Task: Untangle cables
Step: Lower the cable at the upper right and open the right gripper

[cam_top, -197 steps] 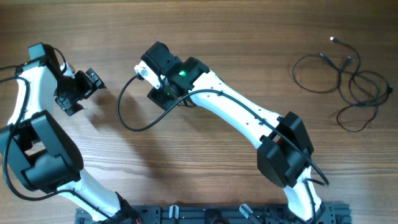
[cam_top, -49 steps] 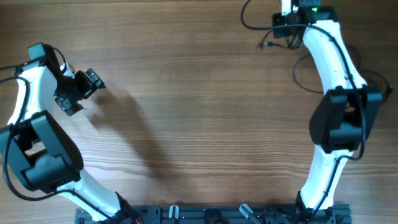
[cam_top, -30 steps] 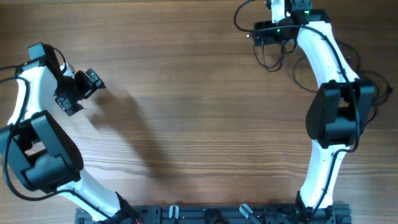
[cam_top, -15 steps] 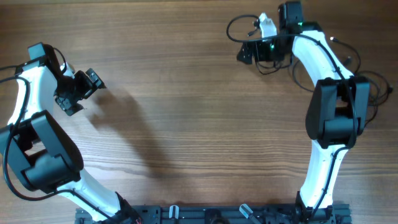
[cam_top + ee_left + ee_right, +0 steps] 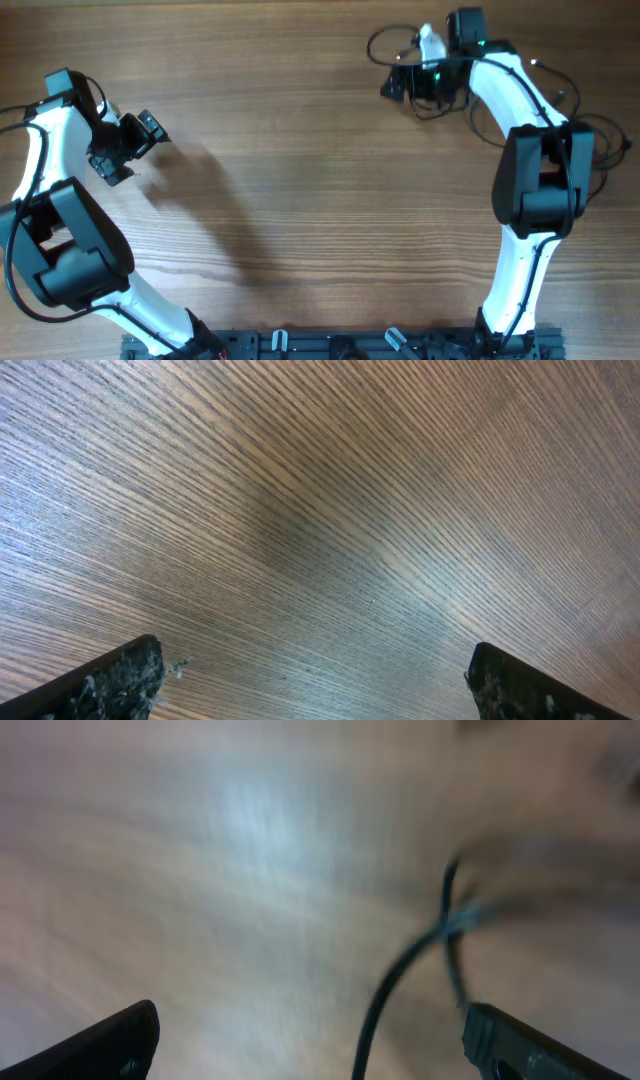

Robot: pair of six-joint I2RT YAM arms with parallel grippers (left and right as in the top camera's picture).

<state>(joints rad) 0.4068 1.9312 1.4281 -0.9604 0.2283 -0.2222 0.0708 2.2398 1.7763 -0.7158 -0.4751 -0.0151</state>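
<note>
On the wooden table (image 5: 300,200), at its far right corner, the cables (image 5: 400,970) lie in loose loops around the right arm (image 5: 520,130). The right claw (image 5: 305,1040) hangs spread wide over one blurred cord, gripping nothing. The left claw (image 5: 315,680), well apart, gapes empty.

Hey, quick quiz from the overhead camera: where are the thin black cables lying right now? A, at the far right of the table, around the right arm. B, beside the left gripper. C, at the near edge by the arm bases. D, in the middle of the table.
A: in the overhead view the cables loop on the far right part of the table, on both sides of the right arm, with the right gripper just left of them.
</note>
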